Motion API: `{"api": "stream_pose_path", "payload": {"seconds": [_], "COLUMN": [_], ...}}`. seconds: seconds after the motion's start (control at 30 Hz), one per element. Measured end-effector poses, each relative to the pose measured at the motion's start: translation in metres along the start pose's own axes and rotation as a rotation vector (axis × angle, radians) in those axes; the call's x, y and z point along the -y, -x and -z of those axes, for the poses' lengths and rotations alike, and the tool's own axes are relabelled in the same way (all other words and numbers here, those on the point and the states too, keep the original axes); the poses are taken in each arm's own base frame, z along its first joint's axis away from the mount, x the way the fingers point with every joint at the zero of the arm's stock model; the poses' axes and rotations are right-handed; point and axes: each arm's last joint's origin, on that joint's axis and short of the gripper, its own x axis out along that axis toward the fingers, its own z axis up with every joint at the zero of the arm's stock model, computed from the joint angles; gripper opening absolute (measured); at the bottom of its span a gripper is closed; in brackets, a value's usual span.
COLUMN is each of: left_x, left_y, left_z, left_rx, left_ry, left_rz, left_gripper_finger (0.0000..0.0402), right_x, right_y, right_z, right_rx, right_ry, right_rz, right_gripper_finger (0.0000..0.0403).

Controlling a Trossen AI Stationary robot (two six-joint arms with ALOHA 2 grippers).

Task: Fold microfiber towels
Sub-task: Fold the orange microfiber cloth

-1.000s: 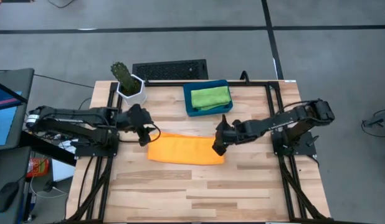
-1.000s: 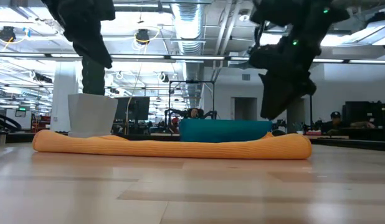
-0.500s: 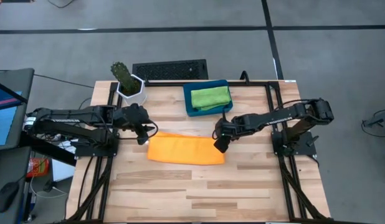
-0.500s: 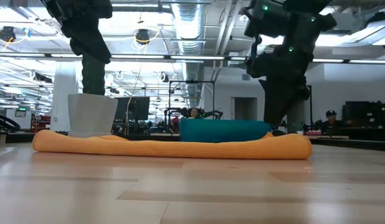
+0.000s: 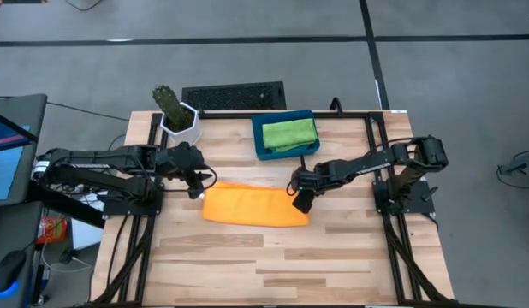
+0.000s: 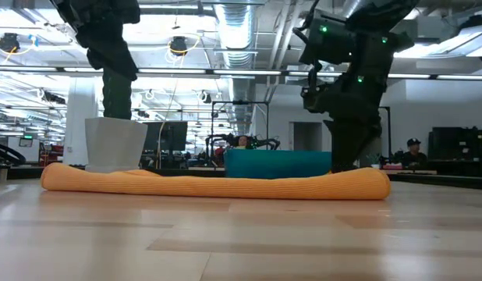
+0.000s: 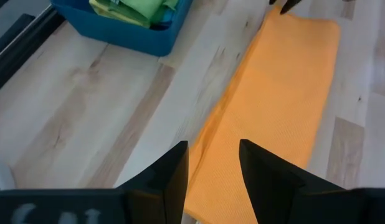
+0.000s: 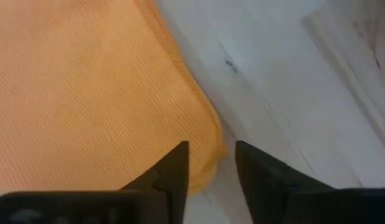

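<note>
Hovering at opposite ends of the orange towel [image 5: 254, 206], both grippers have fingers apart w/ nothing between them. Left gripper [image 5: 199, 183] hovers well above the towel's near end; the cloth stretches away from it, folded into a long strip flat on the wooden surface [image 5: 273, 261]. Right gripper [image 5: 300, 203] hangs over the other end, towel corner directly under its fingertips. Blue tray [image 5: 286, 134] w/ green towel [image 5: 290, 133] lies beyond the right gripper, apart from the orange one. Potted cactus [image 5: 174, 111] stands near the left gripper.
</note>
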Motion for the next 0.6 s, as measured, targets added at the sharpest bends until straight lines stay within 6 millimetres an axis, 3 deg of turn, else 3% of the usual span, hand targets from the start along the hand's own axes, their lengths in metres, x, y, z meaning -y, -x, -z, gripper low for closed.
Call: {"api": "stream_pose_path", "payload": {"seconds": [0.23, 0.4, 0.6], "left_x": [-0.001, -0.001, -0.002], "left_y": [0.0, 0.0, 0.0], "left_z": [0.001, 0.001, 0.0], "left_rx": [-0.003, 0.001, 0.005], "left_ry": [-0.003, -0.004, -0.006], "left_rz": [-0.027, -0.039, -0.051], "left_gripper_finger": [0.0135, 0.0135, 0.0135], "right_x": [0.0, -0.002, -0.01], "right_y": [0.0, 0.004, 0.023], "right_z": [0.002, 0.002, 0.01], "right_rx": [-0.021, -0.006, 0.034], "right_ry": [0.021, 0.02, -0.004], "right_rz": [-0.006, -0.009, -0.016], "right_gripper_finger": [0.0021, 0.0012, 0.0007]}}
